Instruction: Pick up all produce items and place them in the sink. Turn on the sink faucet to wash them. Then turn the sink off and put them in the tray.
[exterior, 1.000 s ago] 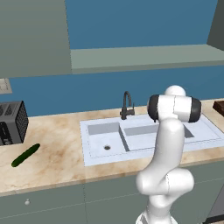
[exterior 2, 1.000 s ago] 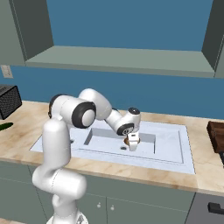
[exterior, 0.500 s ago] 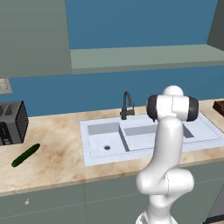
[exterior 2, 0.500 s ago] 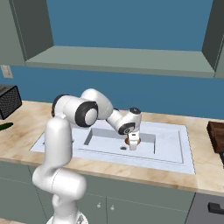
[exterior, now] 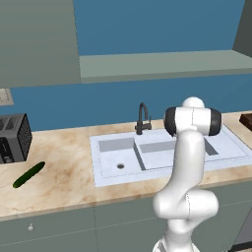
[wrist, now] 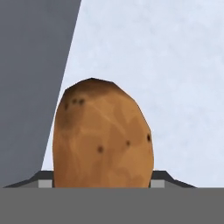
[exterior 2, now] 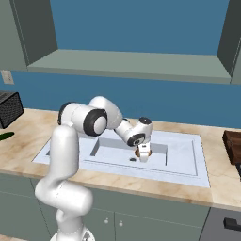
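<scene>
The brown potato sits between my fingertips in the hand view, over the pale floor of the sink's larger basin. In the right base view my gripper hangs low inside that basin of the sink, shut on the potato. The dark green cucumber lies on the counter left of the sink, and its tip shows at the far left. The black faucet stands behind the basins. The dark brown tray rests on the counter at the right.
A black toaster stands at the back left of the counter, behind the cucumber. A grey shelf and cabinets hang above the blue wall. In the left base view my own arm covers part of the right basin.
My gripper has sunk slightly lower into the large basin with the potato still in it. Nothing else has moved.
</scene>
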Tool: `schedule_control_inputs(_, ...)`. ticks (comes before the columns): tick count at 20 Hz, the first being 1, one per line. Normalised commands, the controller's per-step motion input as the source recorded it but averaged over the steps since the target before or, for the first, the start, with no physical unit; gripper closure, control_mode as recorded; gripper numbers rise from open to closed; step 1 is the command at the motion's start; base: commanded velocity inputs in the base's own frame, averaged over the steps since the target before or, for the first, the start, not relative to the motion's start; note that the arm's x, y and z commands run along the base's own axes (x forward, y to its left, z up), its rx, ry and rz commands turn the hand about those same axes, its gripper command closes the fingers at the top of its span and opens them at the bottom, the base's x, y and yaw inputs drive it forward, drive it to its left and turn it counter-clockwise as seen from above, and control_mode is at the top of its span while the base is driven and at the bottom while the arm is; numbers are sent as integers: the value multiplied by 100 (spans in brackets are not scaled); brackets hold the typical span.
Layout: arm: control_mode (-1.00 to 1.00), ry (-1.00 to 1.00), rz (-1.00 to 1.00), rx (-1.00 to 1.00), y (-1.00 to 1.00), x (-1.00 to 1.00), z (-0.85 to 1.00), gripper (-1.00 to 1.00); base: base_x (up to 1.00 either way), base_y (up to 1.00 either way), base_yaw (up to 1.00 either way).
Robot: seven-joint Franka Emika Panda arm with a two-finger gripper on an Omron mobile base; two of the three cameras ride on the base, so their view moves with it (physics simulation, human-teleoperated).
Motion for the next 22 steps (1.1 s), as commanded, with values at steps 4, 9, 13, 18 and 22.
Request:
schedule_control_inputs(4,-100,0,0,0,0,0,1,-100,0,0,0)
schedule_control_inputs(9,-100,-2,0,0,-2,-11,18,-100,0,0,0)
schedule_control_inputs(13,-100,-3,0,0,0,-23,36,-100,0,0,0)
schedule_control_inputs(18,-100,-2,0,0,0,-23,49,-100,0,0,0)
schedule_control_inputs(22,-100,0,0,0,0,-26,55,-100,0,0,0)
